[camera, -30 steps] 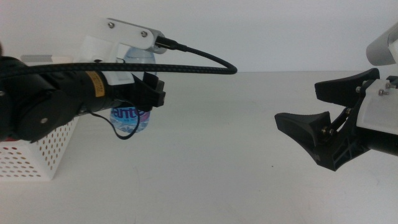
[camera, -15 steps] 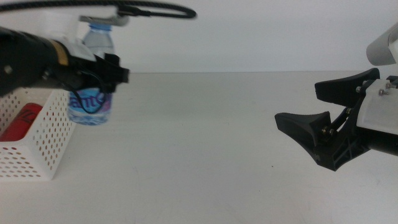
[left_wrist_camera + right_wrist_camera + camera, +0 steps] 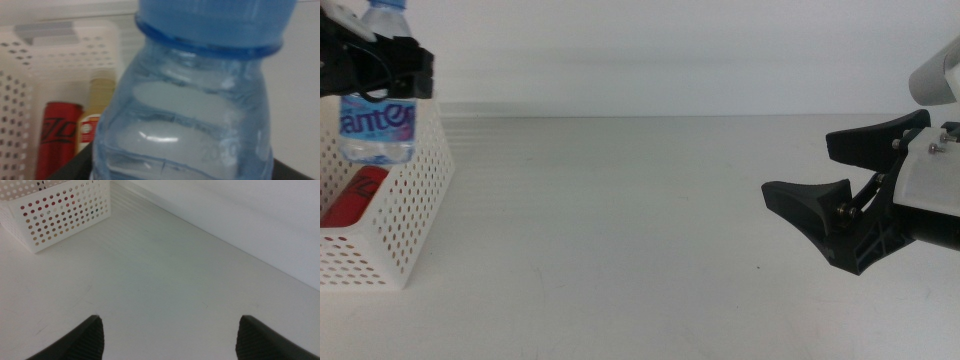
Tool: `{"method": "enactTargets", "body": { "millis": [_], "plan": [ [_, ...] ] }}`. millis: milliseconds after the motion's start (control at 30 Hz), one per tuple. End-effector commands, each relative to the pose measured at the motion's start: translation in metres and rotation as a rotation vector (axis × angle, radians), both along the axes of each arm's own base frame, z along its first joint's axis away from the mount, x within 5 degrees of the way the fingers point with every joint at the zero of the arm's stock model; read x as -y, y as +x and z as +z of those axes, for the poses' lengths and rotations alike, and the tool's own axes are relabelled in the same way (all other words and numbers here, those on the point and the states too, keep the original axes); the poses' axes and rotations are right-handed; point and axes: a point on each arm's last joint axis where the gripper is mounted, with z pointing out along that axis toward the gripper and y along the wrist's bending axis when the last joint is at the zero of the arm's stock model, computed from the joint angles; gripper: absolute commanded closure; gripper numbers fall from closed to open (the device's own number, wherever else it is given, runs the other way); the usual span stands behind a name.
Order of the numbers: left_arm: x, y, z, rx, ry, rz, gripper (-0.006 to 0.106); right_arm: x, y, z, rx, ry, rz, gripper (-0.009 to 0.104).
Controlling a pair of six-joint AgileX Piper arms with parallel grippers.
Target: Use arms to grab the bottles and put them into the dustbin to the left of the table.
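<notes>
One water bottle (image 3: 377,125), two binned.

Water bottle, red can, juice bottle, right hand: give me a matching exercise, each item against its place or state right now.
Items:
1. water bottle
2. red can
3. juice bottle
4. right hand

Places or states:
A. open, at the right side of the table, holding nothing
B. gripped by the left hand, held above the basket
C. in the basket, next to the juice bottle
D. in the basket, yellow with a red label

Pairs: 1-B, 2-C, 3-D, 4-A
</notes>
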Motion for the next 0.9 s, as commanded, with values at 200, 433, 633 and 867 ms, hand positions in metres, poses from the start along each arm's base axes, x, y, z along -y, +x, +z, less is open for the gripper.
{"method": "enactTargets", "body": {
  "millis": [200, 433, 633, 867],
  "plan": [
    [-0.041, 0.022, 0.025, 0.089, 0.043, 0.075, 0.097, 0.001, -0.001, 0.016, 0.087, 0.048, -0.004, 0.02],
    [-0.069, 0.044, 0.011, -0.016, 0.062, 0.118, 0.097, 0.001, -0.001, 0.016, 0.087, 0.048, -0.004, 0.02],
    [-0.088, 0.058, -0.014, -0.106, 0.066, 0.14, 0.097, 0.001, -0.001, 0.016, 0.087, 0.048, -0.004, 0.02],
    [-0.107, 0.069, -0.04, -0.179, 0.06, 0.17, 0.097, 0.001, -0.001, 0.016, 0.087, 0.048, -0.004, 0.02]
  ]
}}
